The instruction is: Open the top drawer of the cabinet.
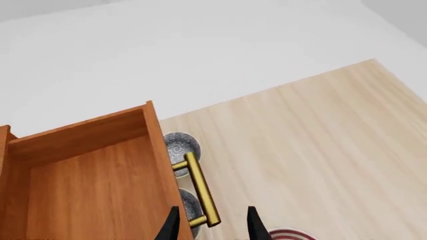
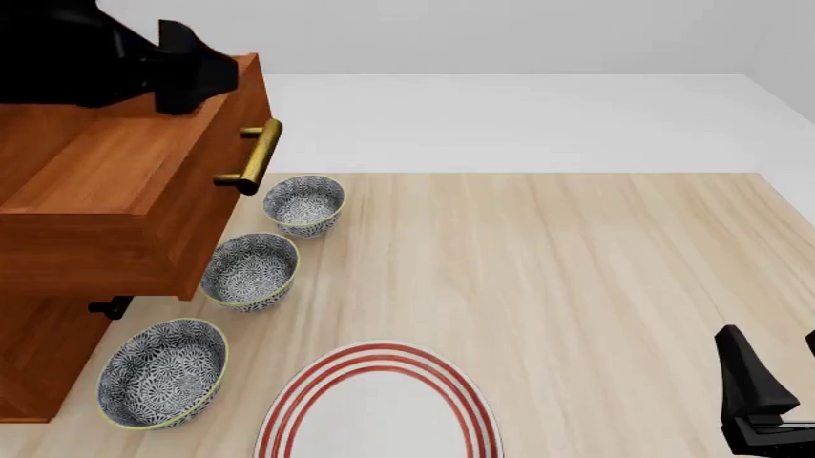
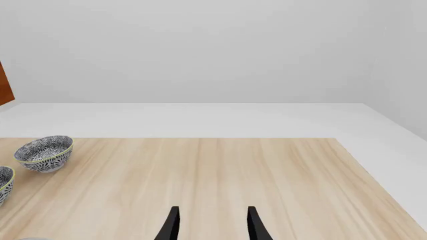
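Overhead, left claw (image 1: pixel 210 224) agape above pulled-out top drawer (image 2: pixel 121 186), untouching.

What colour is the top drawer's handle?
Brass gold; the handle on the top drawer shows best in the left wrist view.

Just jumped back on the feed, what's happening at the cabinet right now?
The reddish-brown wooden top drawer of the large wooden cabinet is pulled well out over the table, showing nothing inside. The left gripper is open with its fingertips above the drawer, clear of its brass bar handle, not clamped. The right gripper is open, idle over bare table. Three patterned bowls sit below the drawer.
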